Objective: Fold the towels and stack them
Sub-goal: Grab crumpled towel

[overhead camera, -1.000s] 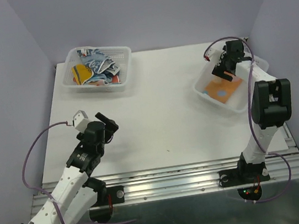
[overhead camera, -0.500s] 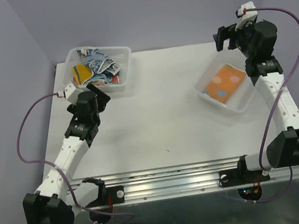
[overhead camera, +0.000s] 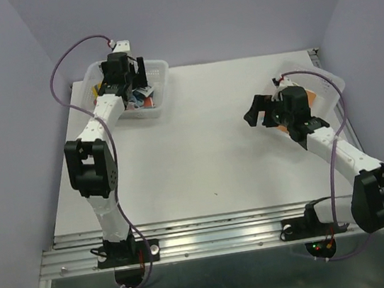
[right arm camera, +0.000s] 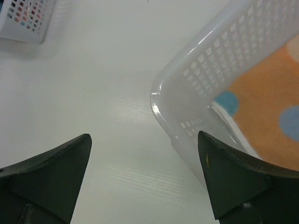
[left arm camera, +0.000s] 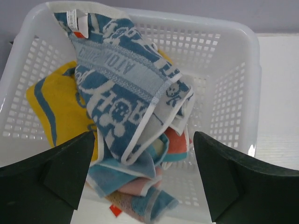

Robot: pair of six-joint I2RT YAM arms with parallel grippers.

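From above, the left gripper point(overhead camera: 137, 71) hangs with its jaws wide apart over the far-left white plastic lattice basket point(overhead camera: 162, 84). The crumpled heap of small cloth towels point(overhead camera: 139, 100) lies directly beneath it. The right gripper point(overhead camera: 257, 110), equally spread and empty, sits at the table-side rim of the second white lattice basket point(overhead camera: 327, 85).

In the left wrist view, the blue-and-white printed towel point(left arm camera: 126, 93) is bunched between and below the fingers, draped over a yellow towel with a blue stripe point(left arm camera: 60, 107). It looks light, limp and easy to snag. I'd pinch its raised hemmed fold so as to lift one layer only.

In the right wrist view, the folded orange dotted towel point(right arm camera: 261, 102) lies flat in the basket, ahead and to the right of the fingers.

Half a second ago the left gripper was short of its basket, and the right was beyond its basket's far rim.
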